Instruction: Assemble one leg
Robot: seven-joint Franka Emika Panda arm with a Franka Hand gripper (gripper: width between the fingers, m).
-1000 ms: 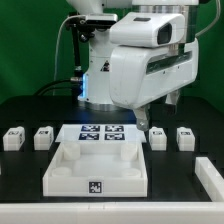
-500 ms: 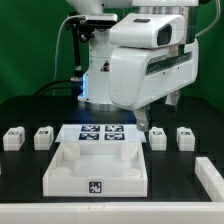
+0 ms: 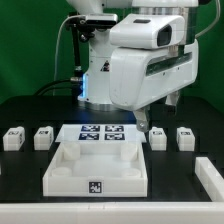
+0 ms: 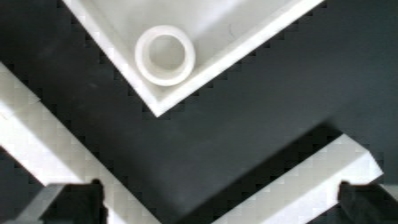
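Gripper (image 3: 148, 119) is empty. It hangs right of centre in the exterior view, above the table by the front right corner of the large white rimmed tray (image 3: 97, 165). The wrist view confirms the state: the two fingertips (image 4: 71, 200) stand wide apart, with only the black table (image 3: 30, 172), the tray corner and two white rails between them. A round socket (image 4: 164, 55) shows inside that corner.

Four legs (image 3: 43, 137) lie in a row across the middle of the exterior frame, two left of the tray and two right of it. None is touched. The nearest leg (image 3: 157, 137) sits just right of the tray's rear corner, behind the gripper and clear of it. The marker board (image 3: 100, 133) lies behind the tray, between the two pairs.

Handling, as judged: each leg is a small rigid plastic block, light and hard, with smooth faces that may slip under a loose pinch. It looks unlikely to deform or break. The best hold is across two opposite flat sides at about mid-height and centred, so the block does not twist. The end meant for the socket should be left free. Which end that is cannot be made out at this size.
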